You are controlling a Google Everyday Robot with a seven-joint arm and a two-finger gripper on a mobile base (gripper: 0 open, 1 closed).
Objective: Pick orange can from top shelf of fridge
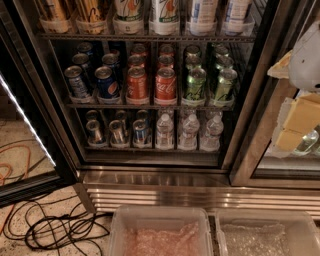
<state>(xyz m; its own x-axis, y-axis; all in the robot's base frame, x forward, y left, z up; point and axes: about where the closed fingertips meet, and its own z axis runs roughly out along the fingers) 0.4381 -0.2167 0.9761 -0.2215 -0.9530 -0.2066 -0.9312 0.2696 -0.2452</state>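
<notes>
The fridge [150,180] stands open in front of me, its dark racks full of drinks. On the top shelf [150,37], two golden-orange cans with dark streaks sit in clear cup trays at the far left: one orange can [51,9] and a second [91,10] beside it. Their tops are cut off by the upper edge of the view. Tall white cans [165,15] fill the rest of that shelf. My gripper [297,125], white with yellow parts, hangs at the right edge, outside the fridge opening, well right of and below the orange cans.
The middle rack holds short soda cans [137,82]; the lower rack holds small cans and water bottles [165,131]. The open glass door [30,140] angles out at left. Cables [60,227] lie on the floor. Two clear plastic bins [160,232] sit at the bottom.
</notes>
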